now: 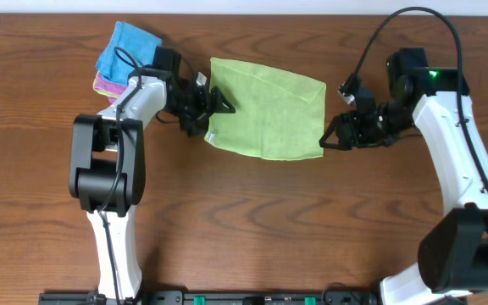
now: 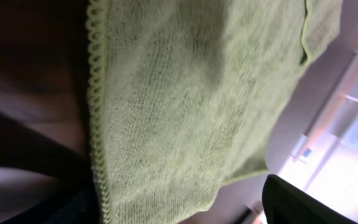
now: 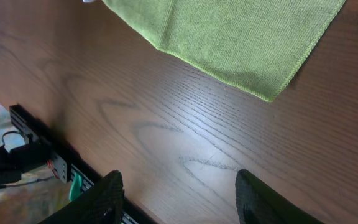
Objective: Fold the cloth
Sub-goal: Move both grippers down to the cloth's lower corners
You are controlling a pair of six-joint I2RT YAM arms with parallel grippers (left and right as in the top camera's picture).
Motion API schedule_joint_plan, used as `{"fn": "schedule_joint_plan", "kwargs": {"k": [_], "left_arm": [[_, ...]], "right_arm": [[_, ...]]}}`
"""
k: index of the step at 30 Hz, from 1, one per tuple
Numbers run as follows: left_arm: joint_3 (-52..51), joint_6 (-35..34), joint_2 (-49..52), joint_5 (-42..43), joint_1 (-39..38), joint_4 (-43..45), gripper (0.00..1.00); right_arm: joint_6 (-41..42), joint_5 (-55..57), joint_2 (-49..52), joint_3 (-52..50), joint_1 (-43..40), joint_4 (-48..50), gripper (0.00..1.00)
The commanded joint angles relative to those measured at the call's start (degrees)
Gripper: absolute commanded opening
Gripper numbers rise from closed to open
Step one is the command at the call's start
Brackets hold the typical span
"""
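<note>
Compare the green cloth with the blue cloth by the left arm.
The light green microfibre cloth lies spread flat on bare wood; the bright blue cloth sits in a compact pile atop a pink cloth. The green one covers far more area than the blue one. Both are soft fabric on the brown wooden table.

We are looking at what seems a robotics lab: a left arm (image 1: 113,144) and a right arm (image 1: 464,144) are standing along a black rail (image 1: 252,298) at a wood-grain table (image 1: 252,220), and a bright window (image 2: 353,140) is glowing behind.
</note>
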Motion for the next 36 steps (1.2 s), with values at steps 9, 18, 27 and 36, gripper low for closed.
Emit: {"fn": "schedule_joint_plan", "kwargs": {"k": [9,18,27,36], "left_arm": [[-0.61,7.48,2.27,8.68,-0.22,-10.84,0.82],[-0.61,13.90,-0.68,7.26,2.27,-17.94,0.80],[-0.61,14.95,-0.72,4.46,1.38,-17.68,0.81],[-0.61,16.48,-0.63,-0.02,1.27,-17.09,0.76]], "right_arm": [[-0.20,0.92,-0.79,-0.13,-0.44,-0.87,0.59],[0.70,2.47,-0.79,-0.46,-0.37,-1.22,0.58],[4.24,2.64,-0.76,-2.71,0.22,1.33,0.59],[13.90,2.60,-0.76,-17.07,0.46,15.91,0.58]]}}
